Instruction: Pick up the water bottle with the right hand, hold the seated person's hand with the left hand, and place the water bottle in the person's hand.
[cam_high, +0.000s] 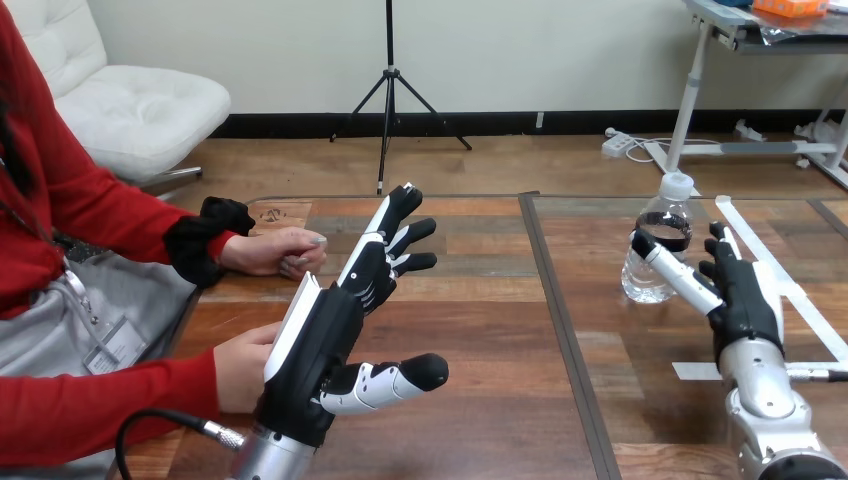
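Note:
A clear water bottle (658, 246) with a white cap and a dark label band stands upright on the right part of the table. My right hand (745, 300) is just right of it, open. Its thumb (680, 275) reaches to the bottle's side and its fingers point forward beside the bottle, not curled round it. My left hand (320, 350) is raised over the table's left part, open, with straight fingers pointing away and its thumb out to the right. The person's nearer hand (240, 368) lies close behind its back; I cannot tell whether they touch. The person's farther hand (280, 250) rests loosely closed on the table.
A dark seam (562, 330) runs down the wooden table between my hands. White tape strips (790, 290) mark the table at the far right, with a short piece (692, 371) near my right wrist.

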